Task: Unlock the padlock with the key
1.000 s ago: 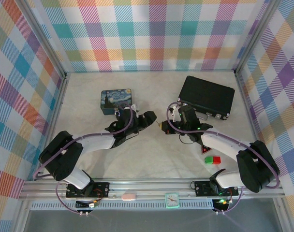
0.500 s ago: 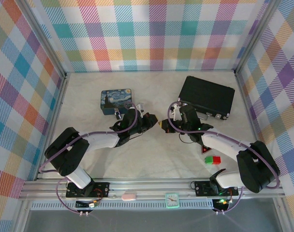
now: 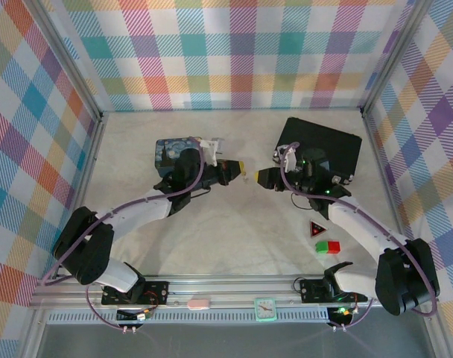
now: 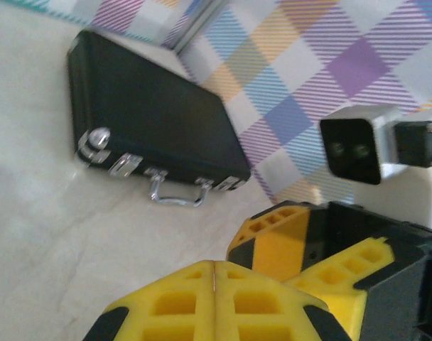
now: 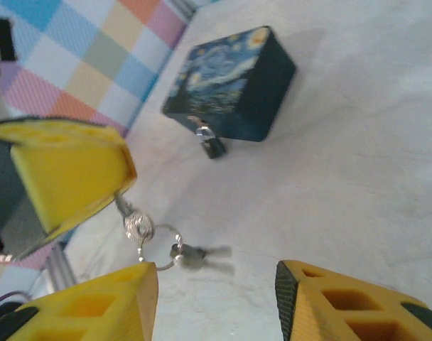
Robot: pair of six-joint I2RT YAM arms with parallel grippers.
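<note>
Over the white surface (image 3: 234, 239), left tool (image 4: 214, 278) pinches the key (image 5: 136, 225); right tool (image 5: 216, 302) gapes. Right wrist reveals padlock (image 5: 212, 146) against painted tin (image 5: 230, 82).

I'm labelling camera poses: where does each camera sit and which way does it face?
Top external: above and behind the robot, looking down; left gripper and right gripper nearly meet.
Left wrist: faces the black case; own jaws shut.
Right wrist: faces the painted tin, padlock, key; own jaws open.
Shared: each wrist view catches the other gripper.
</note>
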